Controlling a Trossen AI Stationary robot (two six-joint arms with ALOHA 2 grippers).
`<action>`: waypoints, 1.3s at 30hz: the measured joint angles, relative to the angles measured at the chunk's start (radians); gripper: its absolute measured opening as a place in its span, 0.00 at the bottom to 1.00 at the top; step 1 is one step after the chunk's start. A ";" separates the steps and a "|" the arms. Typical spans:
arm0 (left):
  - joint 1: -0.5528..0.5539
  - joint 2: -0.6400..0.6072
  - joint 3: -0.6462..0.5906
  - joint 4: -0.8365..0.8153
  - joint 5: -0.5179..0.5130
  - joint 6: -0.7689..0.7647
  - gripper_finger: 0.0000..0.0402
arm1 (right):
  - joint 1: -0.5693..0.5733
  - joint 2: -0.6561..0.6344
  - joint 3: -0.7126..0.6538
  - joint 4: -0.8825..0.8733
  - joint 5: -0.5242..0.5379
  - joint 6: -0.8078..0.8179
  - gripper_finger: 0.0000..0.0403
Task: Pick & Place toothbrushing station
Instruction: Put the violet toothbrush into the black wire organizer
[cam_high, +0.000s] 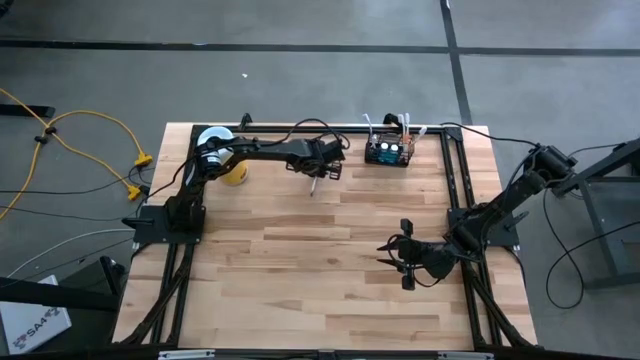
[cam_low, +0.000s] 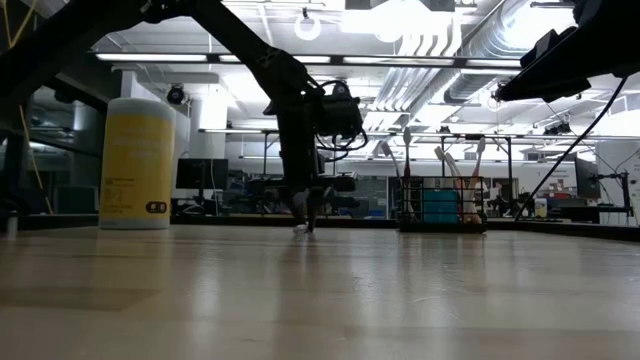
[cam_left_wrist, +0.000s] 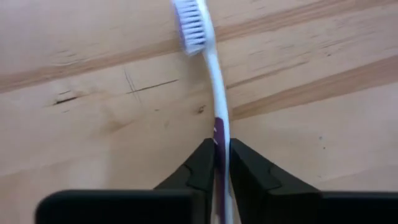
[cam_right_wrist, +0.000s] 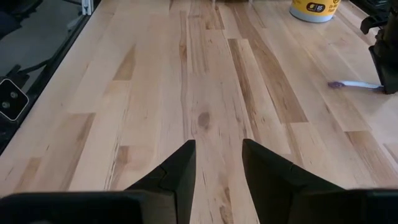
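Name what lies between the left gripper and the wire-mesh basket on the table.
In the high view, only bare wood separates the left gripper, shut on a toothbrush, from the basket.

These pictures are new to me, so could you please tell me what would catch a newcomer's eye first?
Most striking is the left hand, reached out over the table's far middle and shut on a white and purple toothbrush that lies on the wood. Just beyond it, by the far edge, stands the black mesh toothbrushing station with brushes sticking up. A yellow canister stands at the far left, while the right hand waits open near the right side.
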 joint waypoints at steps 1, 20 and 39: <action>0.000 0.000 0.000 0.000 0.005 0.004 0.09 | 0.000 0.000 0.000 0.000 0.000 0.000 0.30; -0.116 -0.115 -0.005 0.100 -0.011 0.196 0.01 | -0.026 0.000 0.000 -0.050 0.052 0.028 0.28; -0.478 -0.289 -0.003 0.328 -0.208 0.512 0.01 | -0.150 -0.007 0.000 -0.045 0.051 0.014 0.31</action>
